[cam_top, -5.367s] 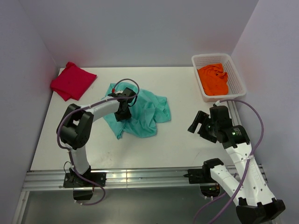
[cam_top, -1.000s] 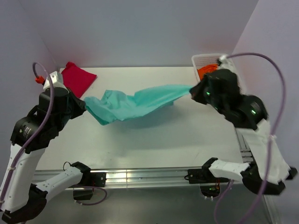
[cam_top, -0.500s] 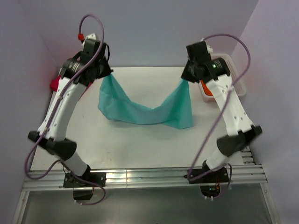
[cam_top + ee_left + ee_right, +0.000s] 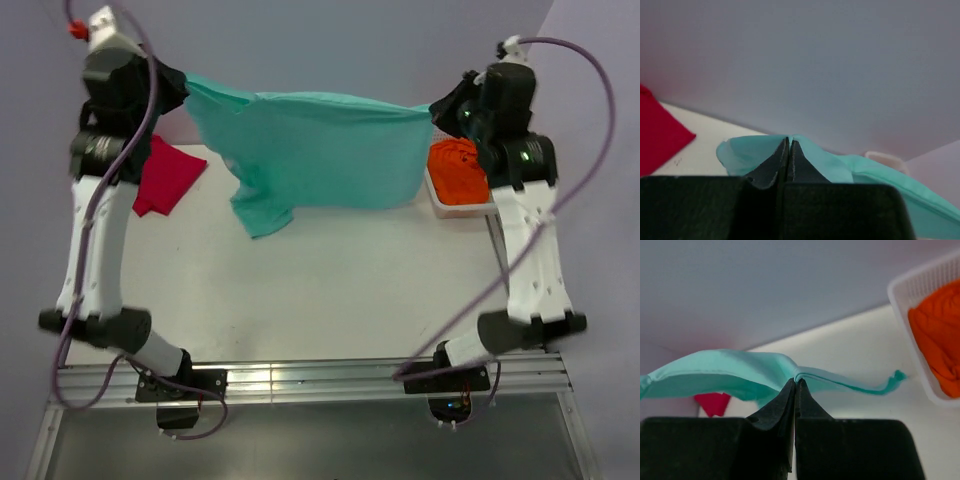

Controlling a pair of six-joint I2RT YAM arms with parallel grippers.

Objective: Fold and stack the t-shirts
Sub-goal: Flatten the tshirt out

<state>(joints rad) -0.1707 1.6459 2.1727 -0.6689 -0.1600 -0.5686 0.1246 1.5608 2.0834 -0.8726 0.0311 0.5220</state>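
Note:
The teal-green t-shirt [image 4: 320,150] hangs stretched wide in the air above the back of the table, one sleeve dangling at its lower left. My left gripper [image 4: 180,85] is shut on its left top corner [image 4: 755,150], and my right gripper [image 4: 438,108] is shut on its right top corner [image 4: 765,371]. Both arms are raised high. The folded crimson-red t-shirt [image 4: 165,178] lies at the back left of the table. The orange t-shirt [image 4: 458,172] sits crumpled in the white mesh basket [image 4: 440,205] at the back right.
The white table [image 4: 330,290] spreads below the hanging cloth. Grey walls close in the back and both sides. The basket [image 4: 900,305] stands against the right wall, close to my right arm.
Both arms have risen and spread apart, lifting the teal-green t-shirt off the table. It sagged in the middle half a second ago and now hangs taut along its top edge.

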